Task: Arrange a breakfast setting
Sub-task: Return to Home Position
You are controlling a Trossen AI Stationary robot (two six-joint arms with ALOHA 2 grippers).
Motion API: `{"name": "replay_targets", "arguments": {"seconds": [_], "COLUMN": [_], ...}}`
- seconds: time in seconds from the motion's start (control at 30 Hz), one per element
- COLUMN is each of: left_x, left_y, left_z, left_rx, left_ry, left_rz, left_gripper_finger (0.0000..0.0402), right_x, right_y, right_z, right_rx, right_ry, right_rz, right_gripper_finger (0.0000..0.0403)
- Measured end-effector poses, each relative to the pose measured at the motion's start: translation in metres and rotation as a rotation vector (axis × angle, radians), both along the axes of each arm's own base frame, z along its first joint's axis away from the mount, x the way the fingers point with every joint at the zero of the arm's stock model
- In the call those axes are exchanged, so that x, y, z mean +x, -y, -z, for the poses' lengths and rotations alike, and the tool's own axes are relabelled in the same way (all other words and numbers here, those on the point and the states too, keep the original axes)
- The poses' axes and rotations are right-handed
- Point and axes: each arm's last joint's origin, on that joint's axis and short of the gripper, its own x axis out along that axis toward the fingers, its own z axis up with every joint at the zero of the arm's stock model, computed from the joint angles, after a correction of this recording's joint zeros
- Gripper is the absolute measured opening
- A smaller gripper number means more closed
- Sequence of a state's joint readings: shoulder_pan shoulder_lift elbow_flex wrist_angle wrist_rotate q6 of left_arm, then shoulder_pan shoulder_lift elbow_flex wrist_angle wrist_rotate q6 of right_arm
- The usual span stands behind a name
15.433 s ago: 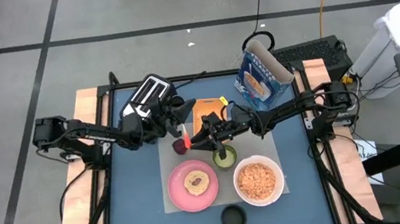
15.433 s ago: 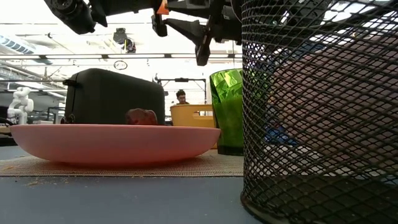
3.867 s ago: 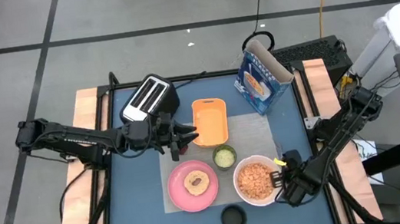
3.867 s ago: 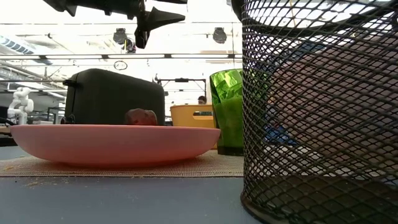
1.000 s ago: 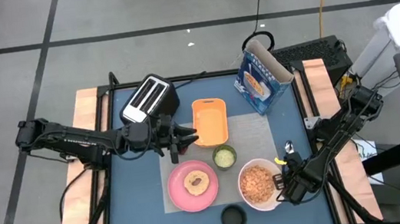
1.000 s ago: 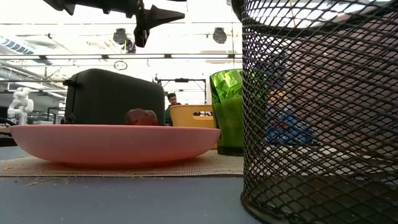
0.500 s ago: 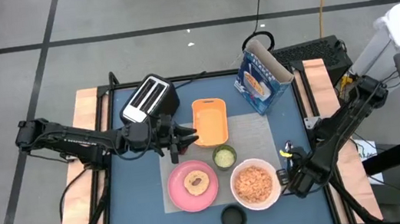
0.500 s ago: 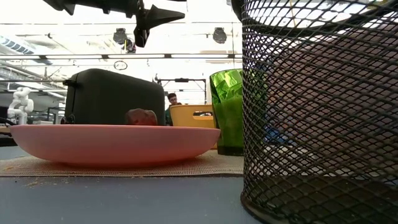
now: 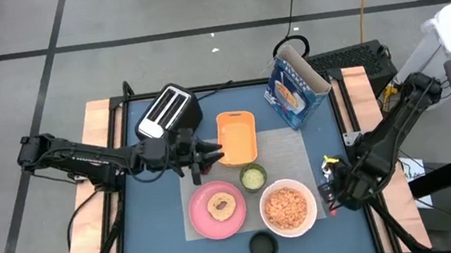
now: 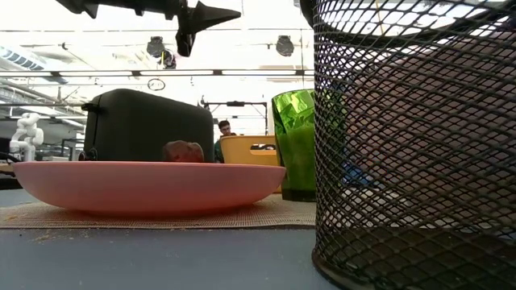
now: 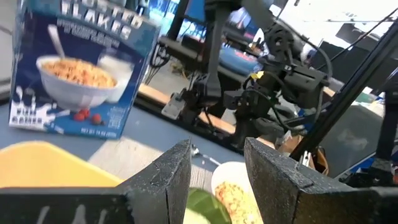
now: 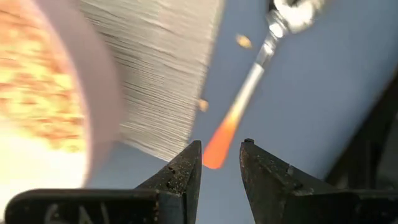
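Note:
The pink plate (image 9: 217, 209) holds a ring-shaped bagel, with a dark-red lump (image 10: 184, 151) on the mat behind the plate. The white bowl (image 9: 289, 207) of cereal, the green cup (image 9: 253, 176) and the orange tray (image 9: 237, 136) stand on a grey mat. The blue cereal box (image 9: 294, 87) stands at the far right. The red-handled spoon (image 12: 249, 93) lies on the table to the right of the bowl. My right gripper (image 9: 336, 192) is open just above the handle's end (image 12: 219, 149), one finger on each side. My left gripper (image 9: 212, 154) is open and empty, in the air beside the tray.
The black-and-silver toaster (image 9: 167, 110) stands at the far left. A black mesh cup (image 9: 263, 245) stands at the near edge, filling the right of the low view (image 10: 415, 145). A person shows in the room far behind the table (image 10: 224, 127).
My right gripper has drawn away from the bowl's right rim toward the table's right edge and now stands over the spoon's handle. The bowl stays on the mat.

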State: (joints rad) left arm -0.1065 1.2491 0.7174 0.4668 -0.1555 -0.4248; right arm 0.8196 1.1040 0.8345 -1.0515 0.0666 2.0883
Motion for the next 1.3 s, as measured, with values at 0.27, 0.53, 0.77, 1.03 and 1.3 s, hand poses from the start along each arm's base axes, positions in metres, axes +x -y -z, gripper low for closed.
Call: {"name": "replay_targets", "arguments": {"seconds": [0.27,0.53,0.77,1.03,1.3], "left_x": [-0.015,-0.068,-0.130,-0.188,-0.203], "left_y": [-0.003,-0.008,-0.014,-0.022,-0.024], "left_z": [-0.021,-0.057,-0.071,-0.059,-0.006], "left_rx": [0.105,0.248,0.379,0.409,0.381], "left_ry": [0.086,0.129,0.106,0.089,0.101], "left_rz": [-0.002,-0.006,-0.005,-0.060,-0.075], "left_gripper_finger": [0.0154,0.0154,0.0154,0.0154,0.0154], "right_x": [-0.008,-0.011,-0.009,-0.005,-0.002], "right_y": [0.019,0.030,0.030,0.026,0.023], "right_z": [-0.025,-0.045,-0.056,-0.062,-0.067], "right_rx": [-0.107,-0.298,-0.399,-0.448,-0.486], "right_ry": [0.318,0.600,0.723,0.801,0.853], "right_rz": [-0.168,-0.401,-0.588,-0.704,-0.774], "right_gripper_finger": [0.0102,0.0102,0.0102,0.0102,0.0102]}}
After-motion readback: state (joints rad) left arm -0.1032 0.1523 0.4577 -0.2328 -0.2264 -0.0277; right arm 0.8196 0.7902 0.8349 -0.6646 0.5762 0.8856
